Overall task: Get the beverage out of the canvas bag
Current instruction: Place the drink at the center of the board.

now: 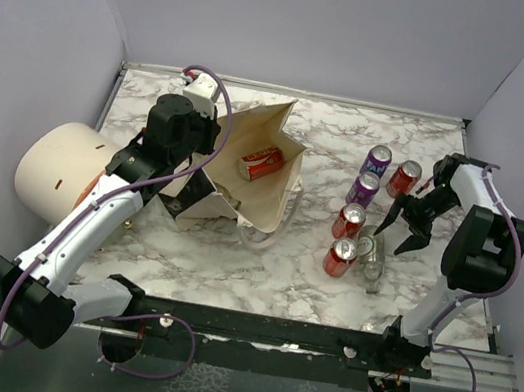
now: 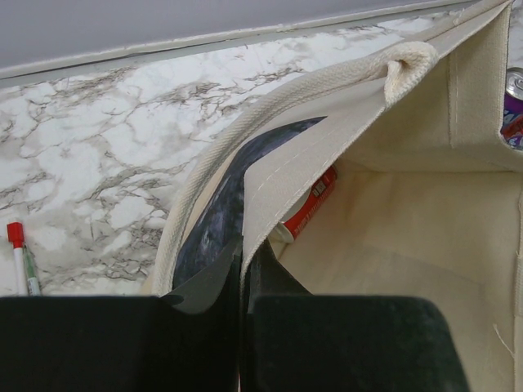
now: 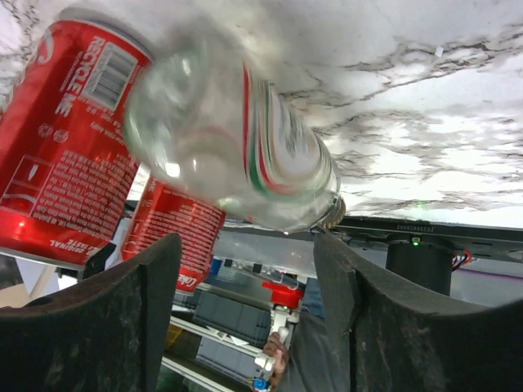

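The canvas bag [image 1: 254, 126] stands upright with its mouth open toward the camera. A red can [image 1: 261, 163], the beverage, rests inside it. My left gripper [image 1: 205, 164] is shut on the bag's rim near the black panel. In the left wrist view the jaws [image 2: 243, 265] pinch the cloth edge [image 2: 278, 171], and the red can [image 2: 310, 204] shows behind it inside the bag [image 2: 425, 212]. My right gripper [image 1: 404, 226] stands open at the right, just over a clear bottle [image 1: 371, 254]. In the right wrist view the bottle [image 3: 237, 147] lies just beyond the open gripper [image 3: 249, 245].
Several cans stand right of the bag: purple ones [image 1: 378, 161] [image 1: 363, 188] and red ones [image 1: 404, 179] [image 1: 350, 220] [image 1: 340, 256]. A cream cylinder with an orange end [image 1: 58, 170] lies at the left edge. A red-capped pen [image 2: 18, 257] lies on the marble.
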Robot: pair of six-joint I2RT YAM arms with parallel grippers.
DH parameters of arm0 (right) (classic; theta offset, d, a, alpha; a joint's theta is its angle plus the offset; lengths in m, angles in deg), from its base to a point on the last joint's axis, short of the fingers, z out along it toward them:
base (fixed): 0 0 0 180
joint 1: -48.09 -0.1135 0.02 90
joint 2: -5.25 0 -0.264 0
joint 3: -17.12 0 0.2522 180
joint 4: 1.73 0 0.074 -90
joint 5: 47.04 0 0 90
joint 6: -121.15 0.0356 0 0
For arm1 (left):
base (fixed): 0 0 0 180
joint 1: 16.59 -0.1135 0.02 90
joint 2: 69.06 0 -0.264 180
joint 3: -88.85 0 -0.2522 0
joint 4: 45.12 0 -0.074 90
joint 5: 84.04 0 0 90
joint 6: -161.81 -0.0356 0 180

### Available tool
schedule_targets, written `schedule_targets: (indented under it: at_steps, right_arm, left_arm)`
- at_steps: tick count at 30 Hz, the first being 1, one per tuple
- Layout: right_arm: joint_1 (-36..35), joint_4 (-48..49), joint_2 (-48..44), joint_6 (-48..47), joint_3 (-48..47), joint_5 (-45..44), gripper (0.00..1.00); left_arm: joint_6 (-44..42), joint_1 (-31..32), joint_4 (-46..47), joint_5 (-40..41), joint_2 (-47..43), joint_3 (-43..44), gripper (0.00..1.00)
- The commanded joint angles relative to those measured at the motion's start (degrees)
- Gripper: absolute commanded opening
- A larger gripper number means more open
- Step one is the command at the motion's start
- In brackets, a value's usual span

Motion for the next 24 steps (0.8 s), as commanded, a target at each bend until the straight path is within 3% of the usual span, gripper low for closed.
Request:
schedule_targets:
  at_steps: [1, 4, 9, 14, 18, 24]
  right_arm:
    - [-0.07, 0.24, 1.41, 0.37, -3.3, 2.25, 0.61]
    - [-0.43, 0.46, 1.77, 0.38, -5.29, 0.58, 0.6]
    - [-0.44, 1.3, -0.68, 2.46, -6.97, -4.39, 0.77]
    - [-0.36, 12.77, -11.66, 8.32, 6.99, -2.15, 0.87]
    - [-0.35, 19.95, -21.08, 16.64, 19.02, -0.77, 0.87]
    - [-0.35, 29.66, -38.3, 21.35, 34.37, -0.69, 0.87]
  left_arm:
    - [0.28, 0.12, -0.7, 0.49, -0.22, -0.4, 0.0]
    - [0.59, 0.13, -0.45, 0.49, -0.12, -0.74, 0.0]
    - [0.17, 0.05, -0.28, 0.71, 0.29, -0.43, 0.0]
    - [-0.07, 0.05, 0.11, 0.65, 0.8, 0.09, 0.0]
    - [-0.64, 0.09, -0.15, 0.51, 1.24, 0.91, 0.0]
    - [-0.45, 0.05, -0.7, -0.38, 1.64, 1.75, 0.0]
